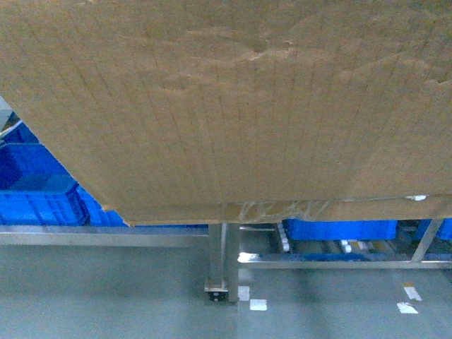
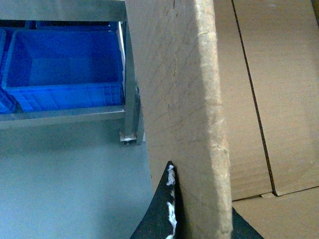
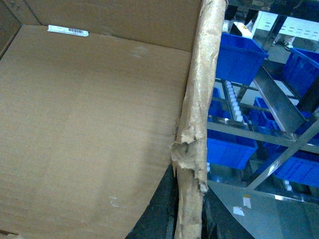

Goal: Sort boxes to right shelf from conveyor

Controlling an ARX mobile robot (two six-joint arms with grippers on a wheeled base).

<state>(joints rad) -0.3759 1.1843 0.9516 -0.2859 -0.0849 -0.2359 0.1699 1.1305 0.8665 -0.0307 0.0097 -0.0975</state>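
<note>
Head view, looking down: a large brown corrugated cardboard carton (image 1: 226,106) fills nearly the whole frame, its taped bottom seam running along the lower edge, and it hides both my arms and my grippers completely. Below it only strips of the scene show: the shiny silver metal frame rack (image 1: 222,261) with its post standing on the grey floor (image 1: 106,296), blue plastic bins (image 1: 35,191) peeking out at left and right, and small white tape marks (image 1: 258,304) on the floor.

Left wrist view: my left gripper (image 2: 199,219) straddles the carton's side wall, one dark finger (image 2: 162,209) outside the board with a frayed white edge, the other cut off behind the wall at the frame's bottom. The jaws are clamped against the cardboard. Past the wall, the carton's inner floor flaps meet at a dark seam.

Right wrist view: my right gripper (image 3: 187,219) pinches the opposite wall, whose ragged torn top edge runs up the frame; both dark fingers (image 3: 157,214) are cropped at the bottom. A small white barcode sticker (image 3: 68,31) sits on the inside of the carton, at its far fold. Beyond the wall, the rack's white roller wheels (image 3: 232,102) and more blue bins appear, partly blurred.

The carton is held off the floor between my two grippers, in front of the rack. The conveyor is out of sight.
</note>
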